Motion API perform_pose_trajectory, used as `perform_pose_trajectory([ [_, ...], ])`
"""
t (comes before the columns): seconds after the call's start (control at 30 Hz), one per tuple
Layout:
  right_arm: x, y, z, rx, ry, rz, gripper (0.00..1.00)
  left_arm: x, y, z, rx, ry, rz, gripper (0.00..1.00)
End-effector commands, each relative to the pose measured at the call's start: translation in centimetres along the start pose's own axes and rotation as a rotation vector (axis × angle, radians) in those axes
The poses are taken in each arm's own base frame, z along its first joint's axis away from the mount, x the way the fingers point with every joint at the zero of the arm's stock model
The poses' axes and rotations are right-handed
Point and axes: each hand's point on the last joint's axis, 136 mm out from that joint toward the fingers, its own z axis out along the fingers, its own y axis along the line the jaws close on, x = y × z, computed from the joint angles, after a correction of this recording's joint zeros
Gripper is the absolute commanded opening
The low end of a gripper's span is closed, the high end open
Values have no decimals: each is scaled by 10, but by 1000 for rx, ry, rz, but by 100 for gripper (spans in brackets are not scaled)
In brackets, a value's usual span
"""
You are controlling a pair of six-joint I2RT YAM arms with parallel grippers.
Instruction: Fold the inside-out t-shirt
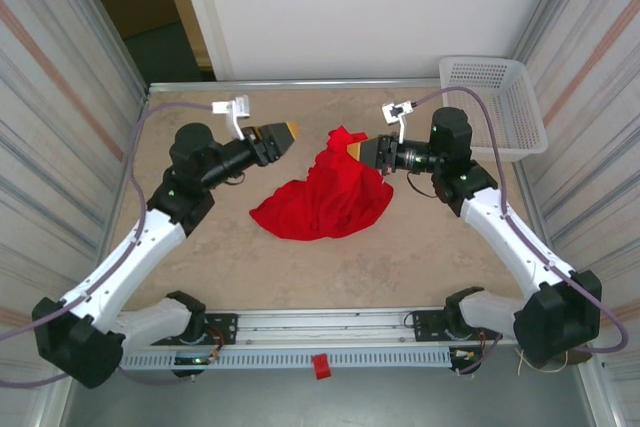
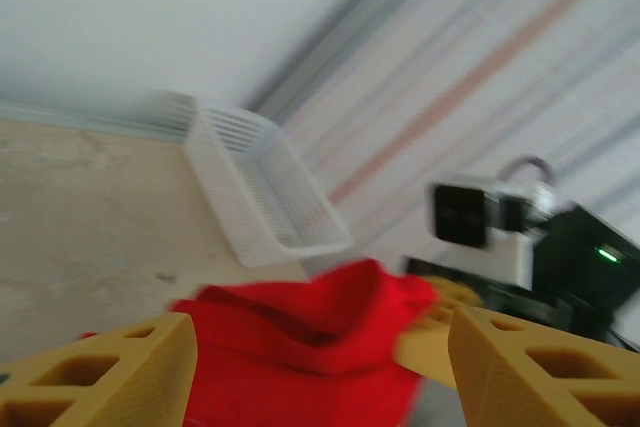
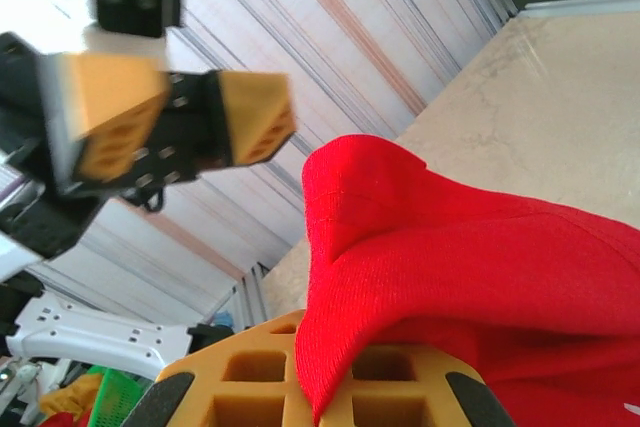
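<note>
1 grip only: your right gripper [image 1: 362,150] pinches the t-shirt [image 1: 325,202], your left gripper [image 1: 287,133] gapes empty nearby; lift now and it may slip.

Each arm, left arm [image 1: 130,252] and right arm [image 1: 510,232] alike, had white shells on its long links and black joint housings. The left gripper [image 1: 290,131] and right gripper [image 1: 357,150] had mustard-yellow fingers [image 2: 110,377] with lattice pockets. Mauve cables [image 1: 180,105] trailed from white wrist cameras [image 1: 236,107].

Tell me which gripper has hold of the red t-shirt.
The right gripper: its jaws are shut on the raised edge of the t-shirt. The left gripper stands open, clear of the cloth.
</note>
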Motion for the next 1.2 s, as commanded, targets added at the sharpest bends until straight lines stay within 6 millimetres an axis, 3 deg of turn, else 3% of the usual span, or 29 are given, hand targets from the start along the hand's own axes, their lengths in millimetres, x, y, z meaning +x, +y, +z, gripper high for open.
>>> perform_pose_trajectory([
  [0.0,-12,5,0,-11,-30,-26,0,6,-11,17,16,8,4,70],
  [0.3,-1,4,-2,10,-11,-16,0,16,-15,65,49,93,53,70],
  [0.43,1,3,-3,16,-10,-14,0,17,-18,76,89,103,49,54],
  [0.57,3,0,-2,26,-4,-10,0,23,-26,82,148,124,34,30],
  [0.63,3,-2,-3,35,-6,-9,0,25,-31,83,182,132,27,31],
  [0.73,4,-6,-3,46,-8,-4,0,27,-37,83,213,139,11,45],
  [0.8,4,-7,-3,49,-9,-3,0,27,-38,83,213,138,10,45],
  [0.87,3,-7,-3,49,-10,-5,0,29,-40,83,220,144,10,35],
  [0.97,3,-6,-4,48,-9,-3,0,28,-42,84,223,148,12,0],
  [1.0,4,-6,-5,53,-7,-3,0,25,-44,84,222,143,14,0],
  [1.07,6,-9,-10,81,1,-5,17,17,-50,84,224,130,31,0],
  [1.13,6,-13,-22,143,-2,-19,48,6,-60,83,222,120,53,0],
  [1.17,6,-14,-29,176,-8,-28,55,0,-66,82,228,116,63,0],
])
